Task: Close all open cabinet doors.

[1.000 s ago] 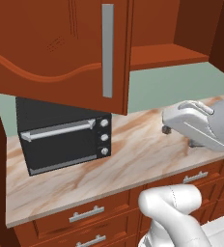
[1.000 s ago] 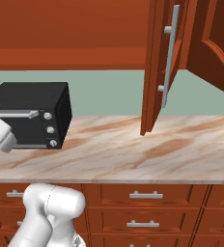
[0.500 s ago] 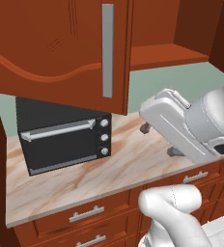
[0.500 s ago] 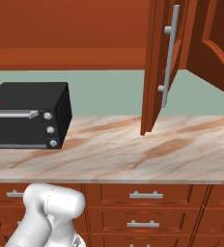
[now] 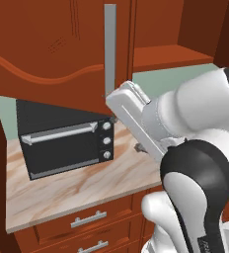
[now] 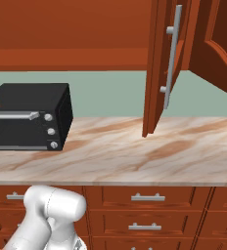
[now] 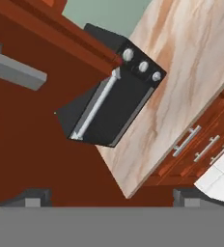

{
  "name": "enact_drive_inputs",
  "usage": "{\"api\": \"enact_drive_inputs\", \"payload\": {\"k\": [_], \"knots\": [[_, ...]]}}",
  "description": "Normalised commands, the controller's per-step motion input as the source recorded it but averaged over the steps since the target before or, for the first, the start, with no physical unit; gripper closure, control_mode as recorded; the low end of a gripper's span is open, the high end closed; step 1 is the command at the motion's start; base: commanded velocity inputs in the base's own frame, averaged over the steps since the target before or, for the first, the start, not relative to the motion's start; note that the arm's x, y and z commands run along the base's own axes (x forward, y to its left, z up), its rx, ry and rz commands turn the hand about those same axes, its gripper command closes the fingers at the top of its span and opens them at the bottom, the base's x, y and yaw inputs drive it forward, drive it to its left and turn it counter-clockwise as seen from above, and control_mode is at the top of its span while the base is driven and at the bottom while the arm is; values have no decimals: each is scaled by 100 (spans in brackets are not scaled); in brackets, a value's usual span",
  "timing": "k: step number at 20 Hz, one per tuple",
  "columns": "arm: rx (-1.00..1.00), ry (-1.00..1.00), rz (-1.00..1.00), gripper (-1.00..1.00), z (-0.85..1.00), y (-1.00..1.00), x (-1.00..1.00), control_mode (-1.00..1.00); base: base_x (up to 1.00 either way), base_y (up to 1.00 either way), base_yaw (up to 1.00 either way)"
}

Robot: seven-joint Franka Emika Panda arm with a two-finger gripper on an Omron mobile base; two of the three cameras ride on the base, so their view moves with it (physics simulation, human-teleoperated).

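The drawers (image 6: 146,197) with short silver handles are seen lowest and nearest, under the front edge of the counter (image 6: 135,156). The white arm (image 5: 185,123) is raised over the front of the counter in the left base view, and its hand is held up near the lower edge of a cabinet door (image 5: 52,49). The gripper (image 7: 111,195) is seen in the hand view as two dark tips set far apart at the bottom, so it is wide, and nothing is held between them. A red-brown door face is seen right in front of the tips, and a grey bar handle (image 7: 12,67) is seen at the upper left of that view. A black oven (image 5: 64,141) is set at the back left of the counter, against the green wall. Above it, the door with the long grey handle (image 5: 109,49) is swung out from the wall. In the right base view, another cabinet door (image 6: 159,63) is seen standing open edge-on over the back of the counter, right of the middle, and a third door (image 6: 218,44) is swung open at the far right.
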Motion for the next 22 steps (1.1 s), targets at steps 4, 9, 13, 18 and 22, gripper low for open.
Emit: {"api": "enact_drive_inputs", "payload": {"k": [4,9,13,18,22], "knots": [[7,0,-22,-100,18,40,49,-100,0,0,0],[10,0,-22,-100,16,29,53,-100,0,0,0],[11,-1,-23,-100,8,13,64,-100,0,0,0],[7,-1,-20,-100,0,11,71,-100,0,0,0],[7,-4,-17,-100,0,6,70,-100,0,0,0]]}}
